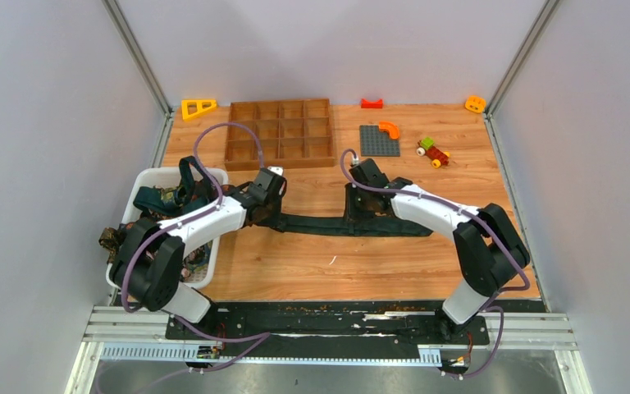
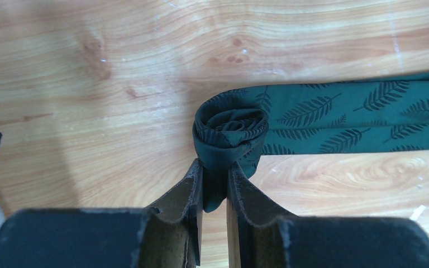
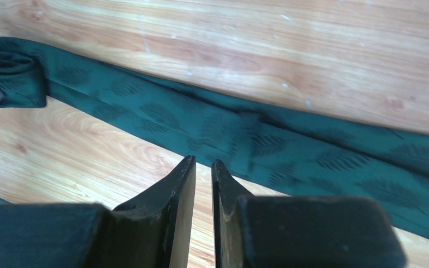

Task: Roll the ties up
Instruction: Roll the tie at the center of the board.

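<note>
There's the dark green tie (image 1: 320,223), leaf-printed, stretched flat across the worktop (image 1: 295,271). Its left end is wound into a tight little roll (image 2: 230,127), spiral face showing. Over in the white tub (image 1: 156,172), a teal tie (image 1: 152,199) lies bunched, and what looks like a brown patterned tie (image 1: 111,238) spills over the rim

Tie (image 1: 328,223) on table: dk green w/ darker fern-leaf print all over; near black from top cam. Rolled end (image 2: 232,131): same green, same print. Table (image 1: 336,271): light orange-brown wood grain. Bin (image 1: 152,176) at left: white. Teal tie (image 1: 154,199) in it; brown patterned tie (image 1: 111,238) at its left edge. Divider tray (image 1: 279,131), far centre: mid-brown wood. Triangle (image 1: 198,107), far left: yellow-orange. Red block (image 1: 372,103) far centre, orange block (image 1: 475,104) far right. Baseplate (image 1: 378,140): grey, w/ orange curved piece (image 1: 390,128). Toy car (image 1: 433,152): green, red, yellow. Arms (image 1: 205,220): white w/ black joints. Cables (image 1: 228,124): purple.
</note>
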Available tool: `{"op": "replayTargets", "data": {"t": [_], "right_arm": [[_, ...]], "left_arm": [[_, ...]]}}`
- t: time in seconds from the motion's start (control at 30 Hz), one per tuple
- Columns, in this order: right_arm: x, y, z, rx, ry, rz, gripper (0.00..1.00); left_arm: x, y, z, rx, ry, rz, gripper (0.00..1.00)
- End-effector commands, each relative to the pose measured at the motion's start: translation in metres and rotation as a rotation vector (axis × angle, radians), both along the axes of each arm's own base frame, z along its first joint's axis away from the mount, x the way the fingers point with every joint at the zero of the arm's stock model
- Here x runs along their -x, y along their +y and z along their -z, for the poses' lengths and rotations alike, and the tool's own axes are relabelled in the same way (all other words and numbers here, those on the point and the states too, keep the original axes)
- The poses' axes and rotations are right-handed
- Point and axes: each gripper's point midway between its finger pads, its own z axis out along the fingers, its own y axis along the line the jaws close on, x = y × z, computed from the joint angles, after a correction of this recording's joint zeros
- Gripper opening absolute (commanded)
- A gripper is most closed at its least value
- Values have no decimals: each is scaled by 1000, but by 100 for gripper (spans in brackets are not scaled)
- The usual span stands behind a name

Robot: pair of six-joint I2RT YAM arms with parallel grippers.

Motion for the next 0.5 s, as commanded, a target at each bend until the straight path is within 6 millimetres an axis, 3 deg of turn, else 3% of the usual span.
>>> {"op": "replayTargets", "data": {"t": [0.0,0.47], "right_arm": [[-4,-16,-16,-11,-58,21,19],[-3,-39,-31,-17,-83,46,19]], "left_arm": [[-10,21,-4,-217,-27,-43,10],[-25,23,-18,-730,-107,-53,7]]}}
